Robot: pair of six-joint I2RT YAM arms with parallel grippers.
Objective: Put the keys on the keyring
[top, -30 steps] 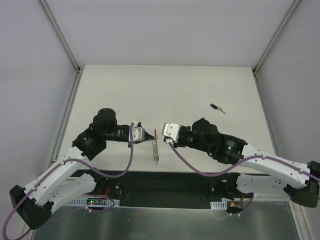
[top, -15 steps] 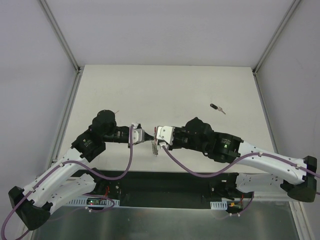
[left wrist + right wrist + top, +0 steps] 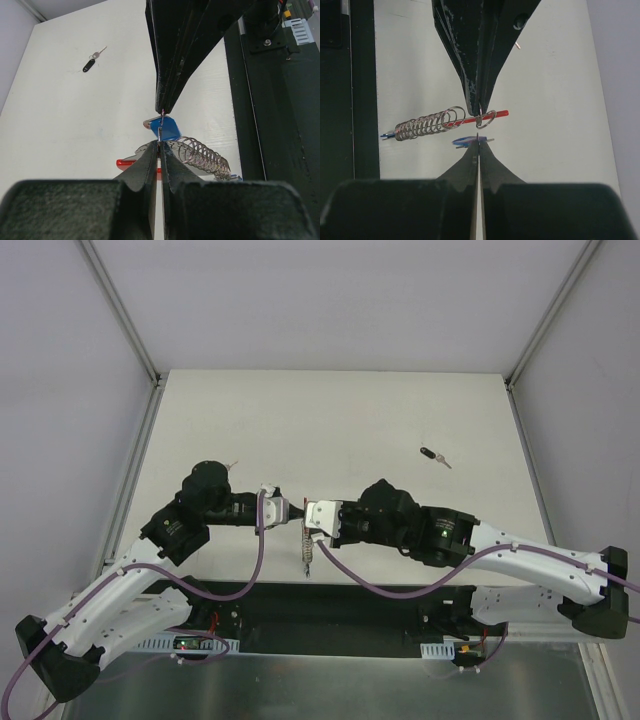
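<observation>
The keyring hangs between the two arms: a red band, a silver coil and a silver ring. My left gripper is shut on the ring, with the coil trailing to its right. My right gripper is shut at a thin metal edge by the ring, with the blue-headed key hanging behind its tips. In the left wrist view the blue key sits right at my fingertips. From above, the left gripper and right gripper meet tip to tip, and the keyring dangles below them.
A black-headed key lies alone on the white table at the right, also seen in the left wrist view as the black key. A small metal piece lies beside the left arm. The black base rail runs along the near edge.
My right gripper has moved left until its tips meet the left gripper's. The left gripper stayed still, and the keyring has swung.
</observation>
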